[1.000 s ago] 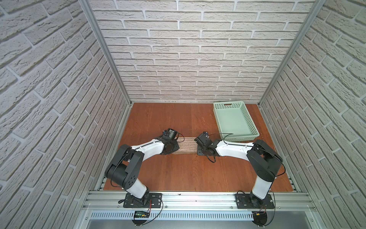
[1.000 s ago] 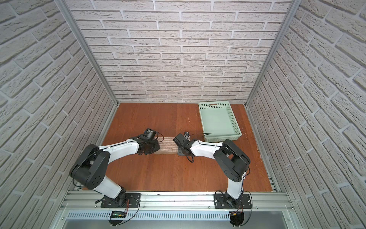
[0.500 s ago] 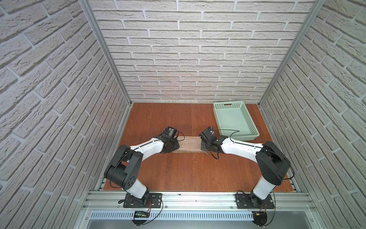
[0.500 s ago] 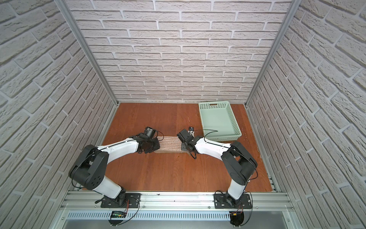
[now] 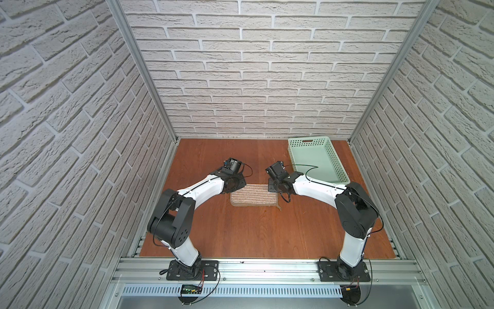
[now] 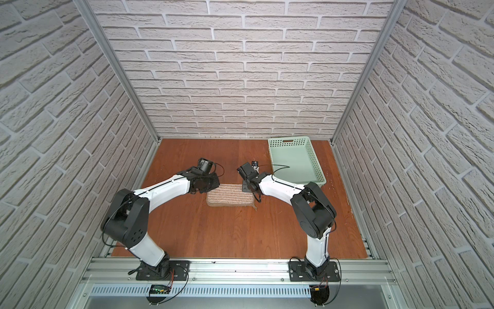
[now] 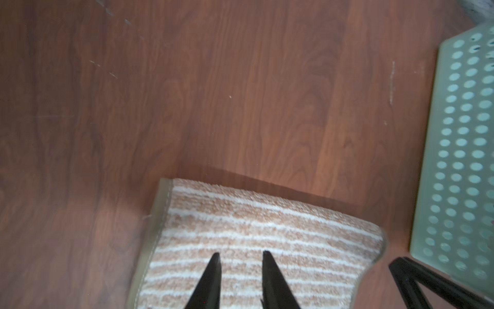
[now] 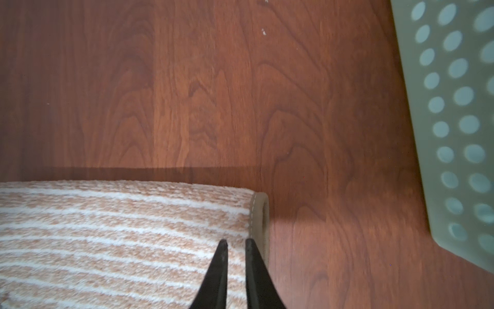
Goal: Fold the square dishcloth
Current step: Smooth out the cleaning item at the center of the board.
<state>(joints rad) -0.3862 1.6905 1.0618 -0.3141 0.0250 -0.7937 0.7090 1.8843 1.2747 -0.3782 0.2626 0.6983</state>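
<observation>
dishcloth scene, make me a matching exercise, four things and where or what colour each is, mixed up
1 square dishcloth
2 basket
3 left gripper
4 right gripper

a mint green
b over the cloth end nearest the basket
c tan, cream stripes
d over the cloth end away from the basket

Pairs: 1-c, 2-a, 3-d, 4-b

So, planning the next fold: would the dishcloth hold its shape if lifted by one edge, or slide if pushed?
Likely floppy: the dishcloth bends in a soft rounded fold, so a lifted edge should droop. Its nubby pile looks grippy; pushed on the table, it would probably bunch rather than slide cleanly.
</observation>
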